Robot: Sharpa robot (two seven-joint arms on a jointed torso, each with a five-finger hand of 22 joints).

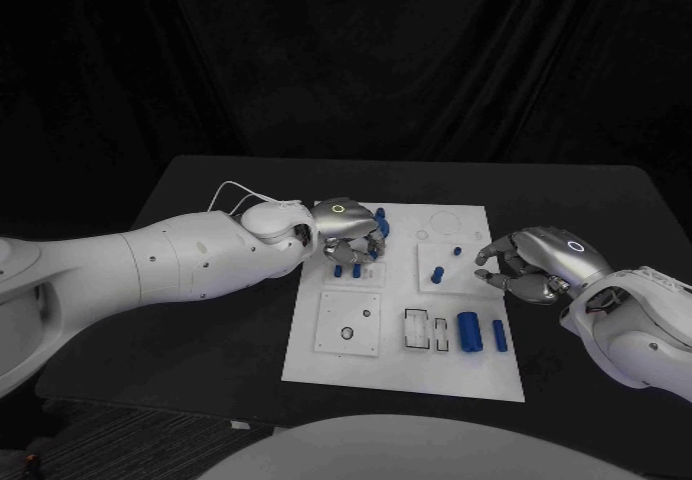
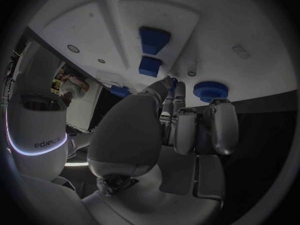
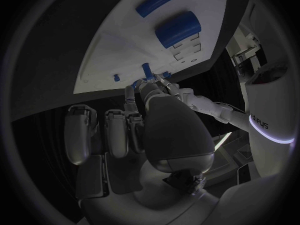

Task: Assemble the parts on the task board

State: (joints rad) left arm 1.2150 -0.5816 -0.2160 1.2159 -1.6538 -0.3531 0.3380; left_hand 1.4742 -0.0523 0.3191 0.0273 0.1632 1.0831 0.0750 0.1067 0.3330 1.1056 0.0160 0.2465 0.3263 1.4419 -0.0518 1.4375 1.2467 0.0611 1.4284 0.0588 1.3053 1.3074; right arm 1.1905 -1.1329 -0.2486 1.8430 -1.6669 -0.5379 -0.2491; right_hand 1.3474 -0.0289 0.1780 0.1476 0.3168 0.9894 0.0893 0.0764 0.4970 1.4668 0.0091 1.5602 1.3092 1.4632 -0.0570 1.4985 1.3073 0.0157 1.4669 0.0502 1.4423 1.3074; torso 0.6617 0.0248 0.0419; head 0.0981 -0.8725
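The white task board (image 1: 476,378) lies in the middle of the black table. My left hand (image 1: 346,235) hovers over its far left part, fingers curled down, and pinches a small blue part (image 2: 170,80) between thumb and fingertip. Two blue blocks (image 2: 153,39) sit on the board (image 2: 94,20) just in front of it, and a blue gear just beyond its fingers. My right hand (image 1: 526,262) stays at the board's right edge, fingers curled in, nothing seen between them. A blue peg (image 3: 145,70) stands just past its fingertips. Two blue cylinders (image 1: 469,332) lie at the board's near right.
Small blue pieces (image 1: 437,272) stand in the board's middle right plate. A square plate with holes (image 1: 348,322) and a slotted frame (image 1: 417,329) occupy the near part. Black table (image 1: 216,330) surrounds the board on both sides.
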